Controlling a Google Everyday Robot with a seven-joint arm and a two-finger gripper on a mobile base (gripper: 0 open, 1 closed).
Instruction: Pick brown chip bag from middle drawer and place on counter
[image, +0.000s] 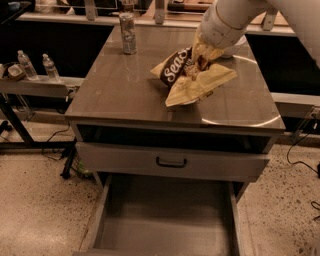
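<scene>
The brown chip bag (182, 77) lies tilted on the counter (120, 92), right of its middle, with its pale yellow end spread toward the front. My gripper (201, 59) comes down from the upper right and is opening at the bag's upper part. The bag's lower end touches the counter top. A thin white ring (240, 122) curves on the counter under and to the right of the bag. The middle drawer (165, 220) is pulled out below, and its grey floor is bare.
A tall drinks can (128, 32) stands at the counter's back left. A shut drawer front with a black handle (171, 162) sits above the open drawer. Two water bottles (37, 66) stand on a narrow side shelf at the left. Cables lie on the speckled floor.
</scene>
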